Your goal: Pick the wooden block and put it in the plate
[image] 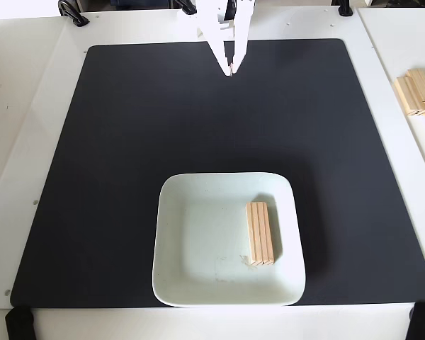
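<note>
Black mat (127,156) spread over white table (28,92). One white square plate (191,276) near the mat's front edge. One wooden block (260,233) lying flat inside the plate, toward its right side. One white gripper (230,71) at the mat's far edge, jaws closed, empty. Loose wooden sticks (418,95) piled at far right, off the mat.

Grooved wooden block (261,232) lies flat inside white plate (198,241).
</note>
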